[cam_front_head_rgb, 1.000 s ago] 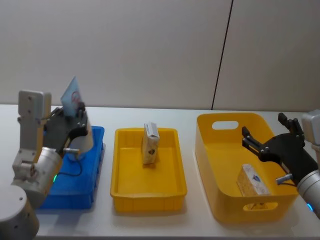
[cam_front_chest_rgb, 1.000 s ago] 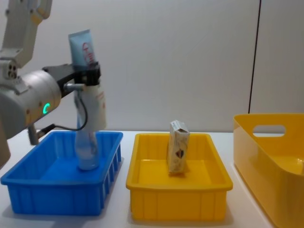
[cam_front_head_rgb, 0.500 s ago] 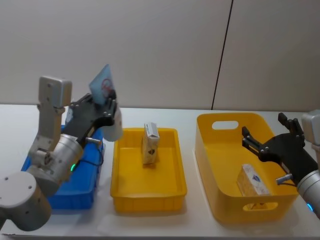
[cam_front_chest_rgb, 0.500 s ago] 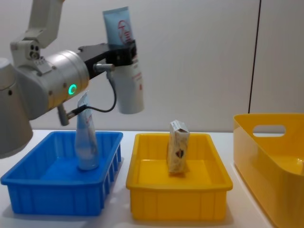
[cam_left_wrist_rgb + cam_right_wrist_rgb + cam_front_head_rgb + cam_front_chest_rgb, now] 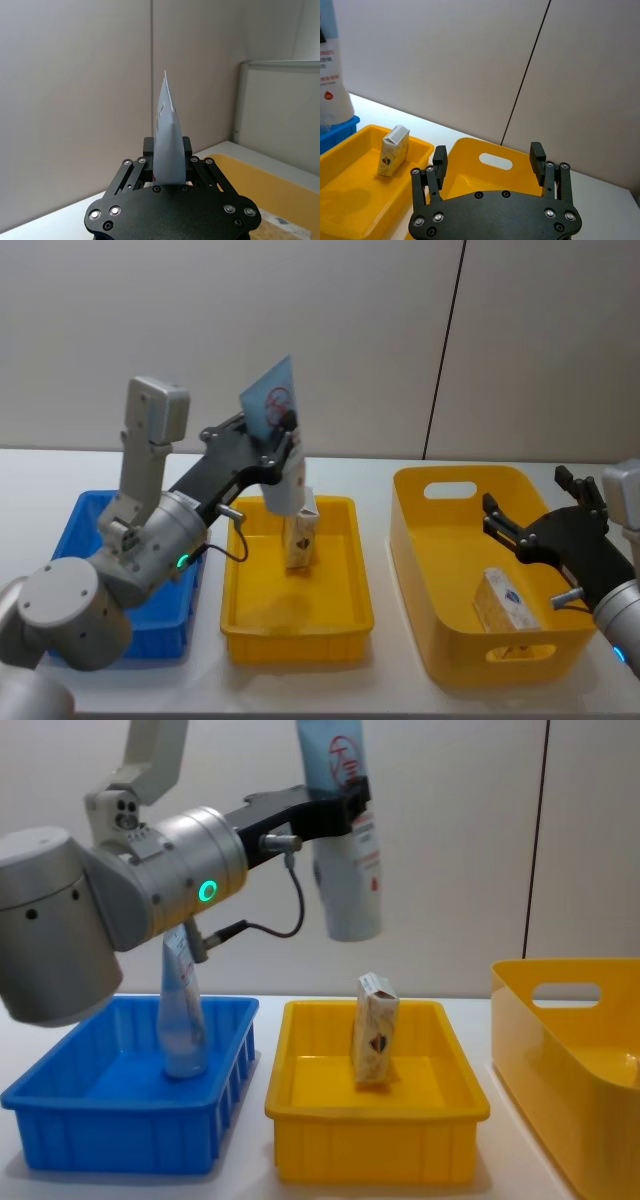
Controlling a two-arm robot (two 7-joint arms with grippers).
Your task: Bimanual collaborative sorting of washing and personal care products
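The left hand (image 5: 281, 443) is pinched on a pale blue-white squeeze tube (image 5: 271, 400), its two fingers pressing the flat sides just below the crimped end, as the left wrist view shows with the tube (image 5: 167, 132) standing edge-on between them. The tube is held upright with the crimped end and its red round logo on top and the white cap end hanging down. It is in the air, clear of everything, over the far left part of the shallow yellow tray (image 5: 298, 626); in the chest view its cap end (image 5: 352, 915) hangs above and a little left of a small beige pack (image 5: 375, 1028) and does not touch it. That pack stands upright towards the back of the tray, dark mark on its front face. To the left of the tray sits the blue bin (image 5: 118, 1142), where a second tube (image 5: 181, 1020) stands cap down, leaning slightly. On the far side of the tray, the right hand (image 5: 527, 495) hovers with its fingers spread wide, holding nothing, over the right side of the deep yellow bin (image 5: 409, 540) with the cut-out handle. A second beige pack (image 5: 505, 604) lies inside that bin, near the middle of its front end, below the hand and apart from it. All three containers rest side by side on the white table (image 5: 392, 682).
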